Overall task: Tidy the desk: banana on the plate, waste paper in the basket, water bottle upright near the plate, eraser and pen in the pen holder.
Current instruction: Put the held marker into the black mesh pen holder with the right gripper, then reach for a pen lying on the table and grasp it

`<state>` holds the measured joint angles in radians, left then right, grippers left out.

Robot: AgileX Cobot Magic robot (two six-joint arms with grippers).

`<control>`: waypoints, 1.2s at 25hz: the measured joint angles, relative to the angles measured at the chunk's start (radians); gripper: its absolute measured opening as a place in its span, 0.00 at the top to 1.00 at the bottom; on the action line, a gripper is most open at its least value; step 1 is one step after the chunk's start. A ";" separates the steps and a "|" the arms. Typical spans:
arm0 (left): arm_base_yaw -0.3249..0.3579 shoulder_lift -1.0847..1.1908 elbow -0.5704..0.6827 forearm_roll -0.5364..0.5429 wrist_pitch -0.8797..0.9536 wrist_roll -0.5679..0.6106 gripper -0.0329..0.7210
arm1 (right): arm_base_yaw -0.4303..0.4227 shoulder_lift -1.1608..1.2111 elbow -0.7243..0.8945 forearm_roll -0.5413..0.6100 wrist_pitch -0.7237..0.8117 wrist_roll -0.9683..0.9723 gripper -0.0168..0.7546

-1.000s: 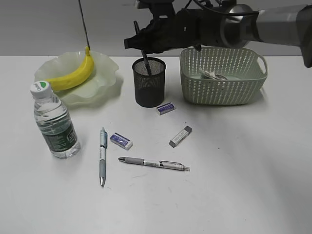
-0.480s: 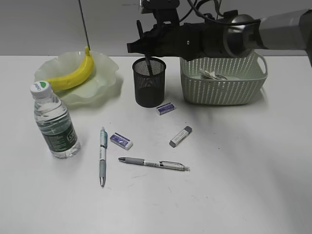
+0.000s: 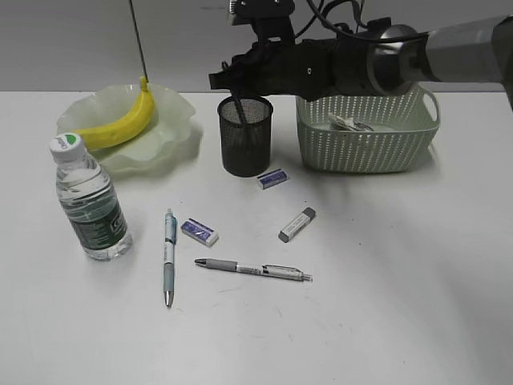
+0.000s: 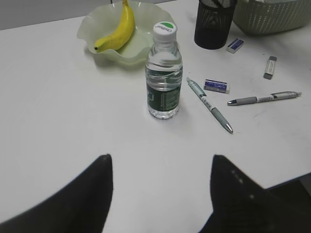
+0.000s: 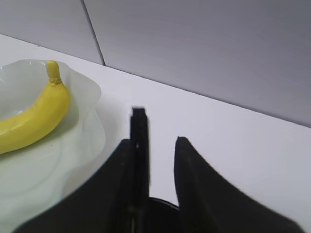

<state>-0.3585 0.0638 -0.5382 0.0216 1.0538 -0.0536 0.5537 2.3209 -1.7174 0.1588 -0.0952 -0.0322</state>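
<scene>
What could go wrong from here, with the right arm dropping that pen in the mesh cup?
1. The dark pen leans against a finger of the right gripper, whose fingers stand apart; retracting might drag it back out of the black wire-mesh cup.
2. The gripper hovers just above the cup's rim; a sideways exit could tip it.
3. The purple-and-white eraser lies near the cup's base, awkward to grasp later.

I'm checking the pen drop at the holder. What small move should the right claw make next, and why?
Probably lift straight up. The right claw has parted over the holder, and the dark pen stands inside it; two pens and three erasers remain on the desk.
</scene>
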 joint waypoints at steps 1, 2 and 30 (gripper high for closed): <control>0.000 0.000 0.000 0.000 0.000 0.000 0.33 | 0.000 0.000 0.000 0.000 0.003 0.000 0.65; 0.000 0.000 0.000 0.000 0.000 0.000 0.33 | 0.000 0.000 0.000 0.000 0.004 0.000 0.63; 0.000 0.000 0.000 0.000 0.000 0.000 0.33 | 0.000 -0.418 0.054 -0.185 1.020 0.080 0.60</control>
<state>-0.3585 0.0638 -0.5382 0.0216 1.0538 -0.0536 0.5537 1.9029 -1.6636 -0.0260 0.9246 0.0476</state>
